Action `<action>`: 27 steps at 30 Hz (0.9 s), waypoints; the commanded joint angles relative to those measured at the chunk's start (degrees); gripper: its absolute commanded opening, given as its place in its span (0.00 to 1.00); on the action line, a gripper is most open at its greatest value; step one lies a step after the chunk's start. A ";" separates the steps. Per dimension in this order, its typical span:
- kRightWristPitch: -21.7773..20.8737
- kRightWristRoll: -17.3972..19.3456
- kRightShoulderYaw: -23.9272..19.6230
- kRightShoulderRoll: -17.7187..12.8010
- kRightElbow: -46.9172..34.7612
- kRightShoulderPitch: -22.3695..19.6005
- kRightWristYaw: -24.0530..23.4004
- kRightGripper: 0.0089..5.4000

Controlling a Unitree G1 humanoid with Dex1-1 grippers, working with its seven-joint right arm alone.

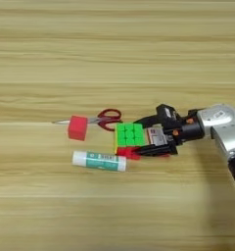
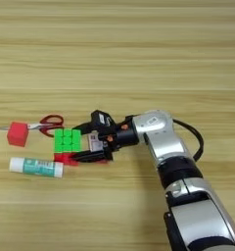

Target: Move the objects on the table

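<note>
right gripper [image 1: 145, 136]: fingers spread | puzzle cube [image 1: 129, 135]: held between the fingertips | card [image 1: 157, 137]: on the table beneath the gripper | glue stick [image 1: 99, 161]: beside lower fingertip | red cube [image 1: 77, 127], scissors [image 1: 104, 119]: farther left

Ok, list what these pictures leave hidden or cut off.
- Scissors: blades partly behind the small red cube, both views.
- Flat card: printing too small to read; lower edge covered by the right gripper.
- Puzzle cube: far sides unseen.
- Silver forearm: cut by the right edge, left eye view.
</note>
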 commanded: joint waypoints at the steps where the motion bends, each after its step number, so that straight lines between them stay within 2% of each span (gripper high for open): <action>1: -0.94 -1.02 -0.06 -1.62 -0.59 -2.97 -3.14 0.61; 2: -1.04 -1.12 -0.02 -1.59 -0.48 -3.00 -3.38 0.68; 9: -1.75 -0.93 -0.49 -1.37 -0.27 -3.37 -4.06 0.79; 19: 0.11 3.66 -3.77 -0.83 -2.30 -4.84 -3.60 1.00; 27: 3.38 8.88 -7.01 -1.24 -5.32 -5.85 -2.21 1.00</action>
